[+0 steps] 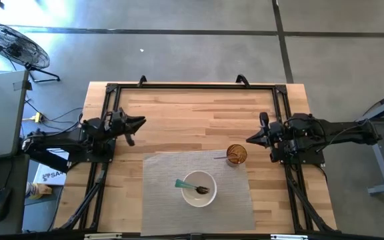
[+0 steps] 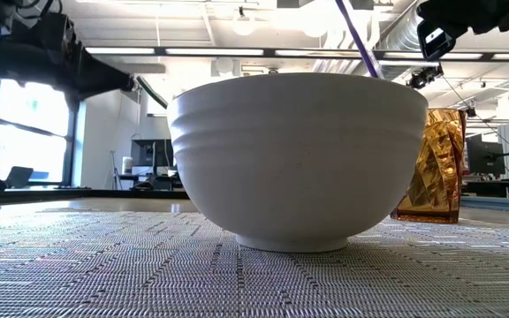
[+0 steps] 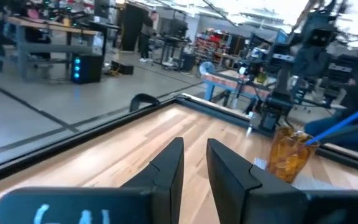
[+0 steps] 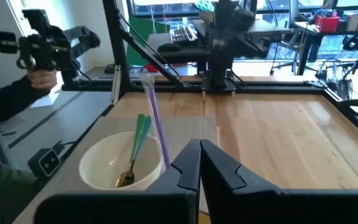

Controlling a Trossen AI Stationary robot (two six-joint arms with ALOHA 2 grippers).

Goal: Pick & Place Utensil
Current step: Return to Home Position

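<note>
A white bowl (image 1: 199, 189) (image 2: 299, 159) (image 4: 122, 163) sits on a grey woven placemat (image 1: 165, 207). In it a utensil with a teal handle (image 1: 180, 184) (image 4: 140, 132) lies with its gold head on the bowl's bottom and its handle leaning on the rim. An amber glass (image 1: 237, 155) (image 2: 431, 168) (image 3: 288, 154) stands at the mat's far right corner with a purple-handled utensil (image 4: 155, 118) (image 2: 360, 35) leaning out of it. My left gripper (image 1: 137, 123) (image 3: 195, 155) hovers over bare wood to the mat's far left, its fingers a narrow gap apart. My right gripper (image 1: 251, 139) (image 4: 199, 152) hovers just right of the glass, shut.
A black frame (image 1: 192, 85) runs along the table's far edge and both sides. Bare wood (image 1: 192, 117) lies between the two grippers, beyond the mat. In the right wrist view a person's hand (image 4: 39, 78) holds a control device beyond the table's left side.
</note>
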